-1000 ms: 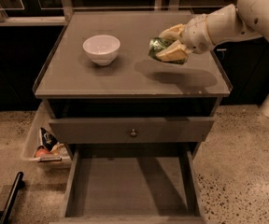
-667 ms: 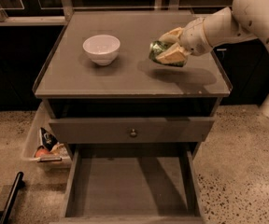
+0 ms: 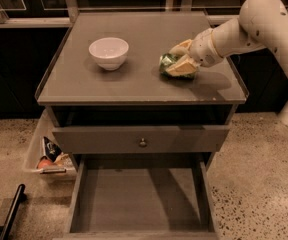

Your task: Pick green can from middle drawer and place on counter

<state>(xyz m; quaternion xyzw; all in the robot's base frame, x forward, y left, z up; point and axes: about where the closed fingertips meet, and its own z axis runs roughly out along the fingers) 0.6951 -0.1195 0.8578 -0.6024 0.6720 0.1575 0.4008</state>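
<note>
Since the tool (image 3: 178, 62), shut tight on the green can (image 3: 165, 62), came down to the counter (image 3: 134, 86) near the white bowl (image 3: 108, 51), job's nrly done

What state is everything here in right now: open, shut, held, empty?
hand: shut on the green can, low over the counter's right side.
green can: gripped, lying sideways.
middle drawer: pulled open, empty.
white bowl: upright on the counter, apart from the hand.
</note>
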